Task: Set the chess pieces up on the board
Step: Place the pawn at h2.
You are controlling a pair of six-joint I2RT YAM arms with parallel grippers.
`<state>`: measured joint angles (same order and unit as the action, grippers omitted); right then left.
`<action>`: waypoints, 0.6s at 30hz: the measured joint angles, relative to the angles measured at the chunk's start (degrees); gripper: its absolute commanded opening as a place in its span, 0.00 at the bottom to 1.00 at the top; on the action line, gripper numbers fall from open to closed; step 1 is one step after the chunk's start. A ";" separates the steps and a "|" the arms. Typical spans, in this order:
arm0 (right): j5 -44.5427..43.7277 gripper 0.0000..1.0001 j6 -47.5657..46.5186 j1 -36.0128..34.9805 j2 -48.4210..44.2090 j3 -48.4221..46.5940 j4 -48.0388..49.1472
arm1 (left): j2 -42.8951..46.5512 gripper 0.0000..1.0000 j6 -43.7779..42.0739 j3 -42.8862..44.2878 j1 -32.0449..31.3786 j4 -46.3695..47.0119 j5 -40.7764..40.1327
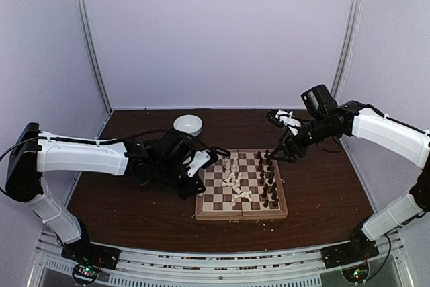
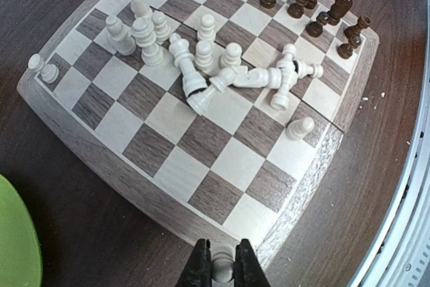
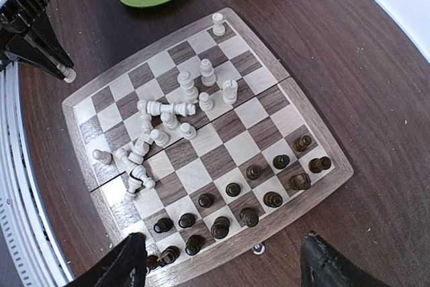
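Dark-brown turned pieces (image 1: 269,181) are lining three o'clock of the chequered wooden board (image 1: 216,208); cream-white pieces (image 1: 235,183) are lying jumbled; left gripper (image 2: 220,265) is pinching one, right gripper (image 3: 222,260) is gaping empty.

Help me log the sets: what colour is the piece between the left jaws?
Cream-white. The piece shows best in the left wrist view.

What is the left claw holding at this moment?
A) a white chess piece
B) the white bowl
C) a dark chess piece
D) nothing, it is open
A: the left wrist view shows the left claw closed on a small white chess piece, just off the near edge of the board.
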<state>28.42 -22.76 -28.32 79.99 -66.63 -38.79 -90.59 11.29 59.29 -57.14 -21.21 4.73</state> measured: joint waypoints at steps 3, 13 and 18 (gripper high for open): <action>0.00 0.79 0.04 0.00 0.00 1.42 0.48 | -0.04 0.04 0.37 -0.55 -0.31 1.84 0.00; -0.04 0.79 -0.17 0.00 0.00 2.45 0.52 | -3.96 0.04 0.81 -0.74 -1.90 5.88 0.26; -0.13 0.79 -0.63 0.00 0.00 2.73 0.70 | -4.22 0.05 1.16 -1.36 -2.45 8.59 1.31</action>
<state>28.29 -23.40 -28.32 79.99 -63.90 -38.09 -94.80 12.45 57.93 -59.59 -12.62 6.04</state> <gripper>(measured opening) 0.787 0.080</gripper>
